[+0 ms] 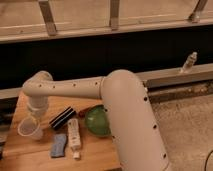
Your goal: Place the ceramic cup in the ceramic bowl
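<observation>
The ceramic cup [28, 130] is a small white handleless cup standing on the left part of the wooden table [30, 157]. The gripper [32, 121] hangs from the white arm's wrist straight down onto the cup's rim, at or inside its mouth. The ceramic bowl [97, 121] is round and glossy green. It sits on the table to the right of the cup, partly hidden behind the thick white arm link [131, 120].
Between cup and bowl lie a black block [62, 118], a white remote-like stick [74, 134] and a blue sponge-like piece [59, 145]. A reddish object [85, 110] lies behind the bowl. A small bottle [189, 62] stands on the ledge at the right. A dark wall runs behind the table.
</observation>
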Tool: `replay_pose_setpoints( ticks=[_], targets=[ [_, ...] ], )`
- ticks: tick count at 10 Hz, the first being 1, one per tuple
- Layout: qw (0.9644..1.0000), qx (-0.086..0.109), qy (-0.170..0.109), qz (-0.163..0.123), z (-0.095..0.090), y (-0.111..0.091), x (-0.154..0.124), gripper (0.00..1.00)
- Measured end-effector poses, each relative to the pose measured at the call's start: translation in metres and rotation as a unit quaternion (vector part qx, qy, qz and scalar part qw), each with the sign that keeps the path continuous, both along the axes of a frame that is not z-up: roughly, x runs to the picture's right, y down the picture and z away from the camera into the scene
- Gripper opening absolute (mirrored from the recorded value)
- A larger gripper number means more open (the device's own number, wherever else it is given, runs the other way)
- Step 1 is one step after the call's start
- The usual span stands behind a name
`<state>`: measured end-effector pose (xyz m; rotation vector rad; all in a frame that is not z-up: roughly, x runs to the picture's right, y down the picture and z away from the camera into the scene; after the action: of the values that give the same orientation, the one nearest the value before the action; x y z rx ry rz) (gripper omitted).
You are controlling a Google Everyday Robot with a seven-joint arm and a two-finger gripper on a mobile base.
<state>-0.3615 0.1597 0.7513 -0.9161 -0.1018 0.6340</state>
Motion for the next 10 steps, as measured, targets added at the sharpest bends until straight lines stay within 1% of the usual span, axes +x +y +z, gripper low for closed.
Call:
replay_pose_setpoints(
  ticks=[1,3,4,5,6,7,8,9,10],
  targets=[
    [1.0,0.004,-0.007,0.004,-0.006,-0.009,0.0,0.0],
    [0.9997,0.017,-0.015,0.011,-0.018,-0.033,0.002,0.0],
    [0.9994,0.028,-0.014,0.012,-0.024,-0.05,0.004,0.0],
    [0.9988,0.047,-0.003,0.011,-0.026,-0.073,0.012,0.0],
    [0.9982,0.058,0.006,0.012,-0.025,-0.091,0.02,0.0],
    [0.9968,0.074,0.023,0.017,-0.022,-0.12,0.036,0.0],
    [0.9953,0.085,0.041,0.022,-0.017,-0.143,0.053,0.0],
    [0.9938,0.092,0.057,0.026,-0.014,-0.16,0.068,0.0],
    [0.9918,0.097,0.075,0.036,-0.01,-0.175,0.091,0.0]
  ],
)
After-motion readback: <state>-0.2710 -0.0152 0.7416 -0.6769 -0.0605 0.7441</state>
